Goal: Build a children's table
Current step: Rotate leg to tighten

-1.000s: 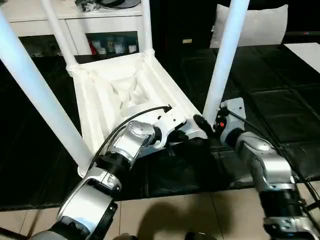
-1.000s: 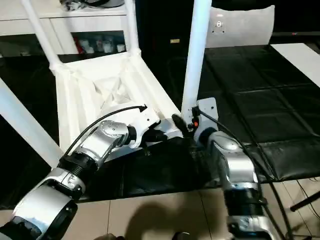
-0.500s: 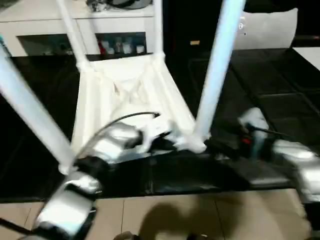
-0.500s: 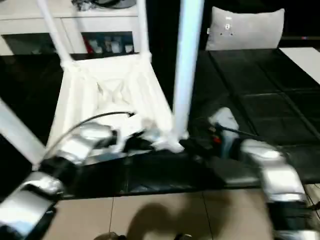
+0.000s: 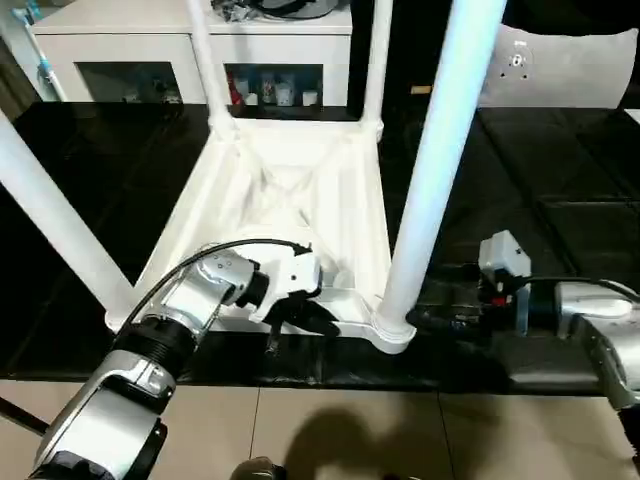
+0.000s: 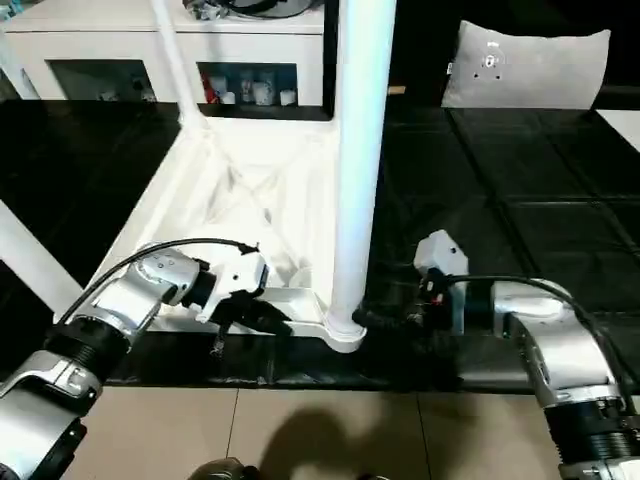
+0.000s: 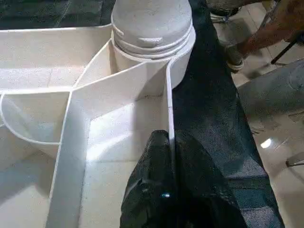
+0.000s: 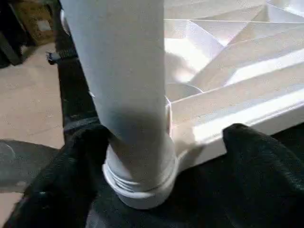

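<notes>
With the left end effector pinching the table top's rim wall shut and the right end effector standing wide open around the near leg at its socket, gripping nothing, that leg is standing steady.

Left gripper pinched closed; right gripper spread wide, arm level.

Both head views look forward and down on the upturned table; both wrist views sit close, facing the same near corner leg.
</notes>
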